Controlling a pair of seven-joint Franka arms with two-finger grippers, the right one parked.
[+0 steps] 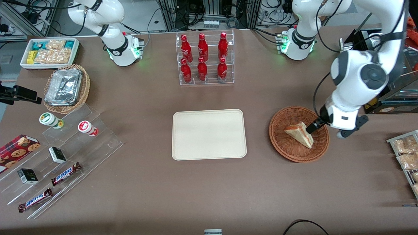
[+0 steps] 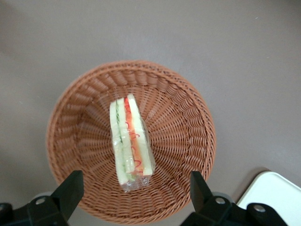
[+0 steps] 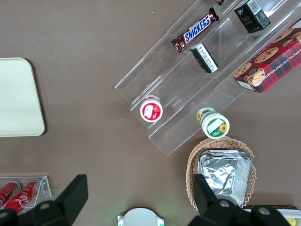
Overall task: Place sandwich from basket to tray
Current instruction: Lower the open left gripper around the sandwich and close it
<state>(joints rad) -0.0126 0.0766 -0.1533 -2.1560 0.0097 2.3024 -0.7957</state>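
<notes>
Left gripper (image 2: 134,188): fingers spread, above triangular white-bread sandwich (image 1: 300,133) in reddish-brown woven basket (image 1: 287,151); cream rectangular tray (image 1: 209,134) beside, bare.

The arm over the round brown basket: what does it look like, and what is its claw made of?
The working arm is glossy white with rounded shells, dark grey round joint caps and black cables along it; its base glows green. Its claw, above the basket beside the sandwich, has two black wedge-shaped fingers, open in the wrist view.

red bottles (image 1: 204,58) in clear rack (image 1: 206,80), Snickers bars (image 1: 65,173), foil containers (image 1: 63,86)
</notes>
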